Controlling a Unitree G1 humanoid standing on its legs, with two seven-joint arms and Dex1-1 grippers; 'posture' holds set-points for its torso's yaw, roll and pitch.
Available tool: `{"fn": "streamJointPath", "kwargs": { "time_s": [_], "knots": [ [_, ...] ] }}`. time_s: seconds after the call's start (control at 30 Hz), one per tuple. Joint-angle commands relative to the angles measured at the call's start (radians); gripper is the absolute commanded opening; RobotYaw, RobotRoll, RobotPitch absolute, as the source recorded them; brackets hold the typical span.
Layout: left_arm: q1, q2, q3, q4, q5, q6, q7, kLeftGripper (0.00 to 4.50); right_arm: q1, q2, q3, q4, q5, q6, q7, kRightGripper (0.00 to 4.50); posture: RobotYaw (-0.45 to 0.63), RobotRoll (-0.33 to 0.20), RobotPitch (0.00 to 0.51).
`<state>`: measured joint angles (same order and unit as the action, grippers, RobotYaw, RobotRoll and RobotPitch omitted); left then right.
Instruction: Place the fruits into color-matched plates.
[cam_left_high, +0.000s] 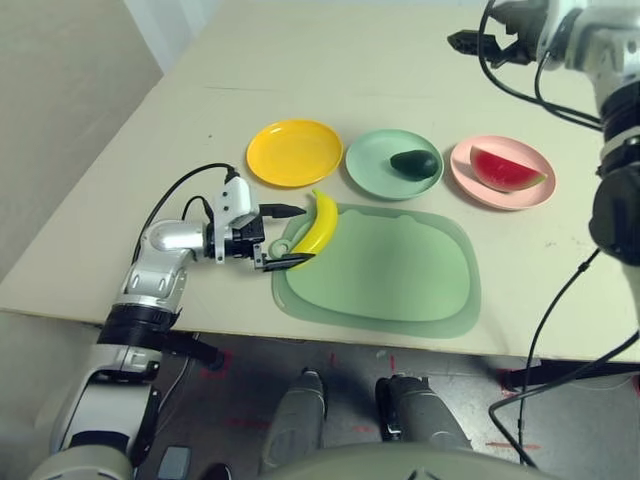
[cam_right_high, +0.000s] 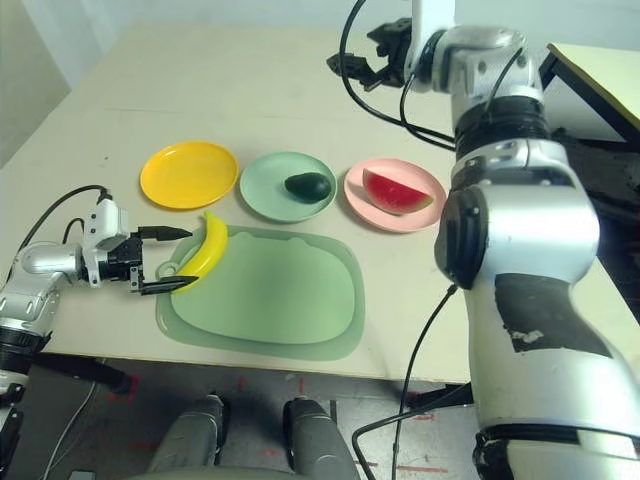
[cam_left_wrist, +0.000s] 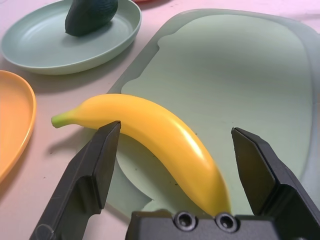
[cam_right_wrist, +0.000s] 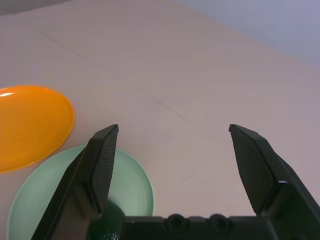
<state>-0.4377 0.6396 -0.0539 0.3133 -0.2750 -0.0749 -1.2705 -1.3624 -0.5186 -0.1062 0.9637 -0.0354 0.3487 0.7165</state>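
Beige tabletop (cam_left_high: 120, 180), three plates in a row at the far side of a green mat (cam_left_high: 400, 290): yellow plate (cam_left_high: 294, 152) left, mint plate (cam_left_high: 392, 163) middle, pink plate (cam_left_high: 500, 172) right. Avocado (cam_left_high: 414, 164) already sits in the mint plate, watermelon wedge (cam_left_high: 507, 171) in the pink one. Yellow plate is bare.

Banana (cam_left_high: 318, 222) is the one left: lies on the mat's left edge, stem end poking off toward the yellow plate, just near of it. Curved, glossy yellow with a green-tinged stem tip, smooth skin showing highlights.

Judgement: hollow plastic toy, so light and stiff, not fragile. Glossy curved surface looks slippery and could roll or squirt out under a pinch. Best grip is across the thick mid-body, fingers square to the curve, not at the tapering ends.

Left gripper (cam_left_high: 283, 237) is released, jaws spread wide, straddling the banana's near half without closing on it. Right gripper (cam_left_high: 468, 40) hangs high over the far right of the tabletop, jaws apart, holding nothing.
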Motion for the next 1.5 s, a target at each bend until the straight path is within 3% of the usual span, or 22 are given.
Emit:
{"fn": "streamJointPath", "kwargs": {
  "time_s": [0.03,0.17,0.5,0.77,0.93,1.07,1.23,1.4,1.5],
  "knots": [
    [0.019,0.0,0.001,-0.016,-0.002,0.012,0.005,4.5,0.136,0.023,-0.027,-0.221,0.047,0.096,-0.072,4.46,0.01,0.0,0.117],
    [0.03,-0.001,0.0,-0.034,-0.005,0.021,0.012,4.5,0.359,0.057,-0.039,-0.513,0.095,0.179,-0.114,4.46,0.02,0.0,0.124],
    [0.04,0.0,0.013,-0.051,-0.016,0.038,0.037,4.5,0.643,0.036,-0.137,-1.023,0.243,0.291,-0.161,4.46,0.04,0.0,0.141],
    [0.047,0.003,0.018,-0.056,-0.019,0.042,0.042,4.5,0.964,0.001,-0.301,-1.207,0.433,0.255,-0.076,4.46,0.04,0.0,0.145],
    [0.045,0.0,0.014,-0.064,-0.022,0.049,0.043,4.5,1.15,-0.021,-0.355,-1.158,0.491,0.104,0.044,4.46,0.03,0.0,0.146],
    [0.052,-0.004,0.01,-0.077,-0.023,0.057,0.046,4.5,1.25,-0.018,-0.358,-0.998,0.53,-0.11,0.248,4.46,0.03,0.0,0.142],
    [0.057,0.007,0.013,-0.08,-0.024,0.063,0.037,4.5,1.264,-0.12,-0.269,-0.911,0.549,-0.281,0.573,4.46,0.02,0.0,0.137],
    [0.044,0.015,0.017,-0.068,-0.025,0.066,0.027,4.5,1.305,-0.223,-0.212,-0.893,0.634,-0.258,0.839,4.46,0.01,0.0,0.142],
    [0.046,0.014,0.012,-0.066,-0.022,0.062,0.021,4.5,1.309,-0.29,-0.125,-0.879,0.66,-0.337,0.898,4.46,0.01,0.0,0.143]
  ]
}}
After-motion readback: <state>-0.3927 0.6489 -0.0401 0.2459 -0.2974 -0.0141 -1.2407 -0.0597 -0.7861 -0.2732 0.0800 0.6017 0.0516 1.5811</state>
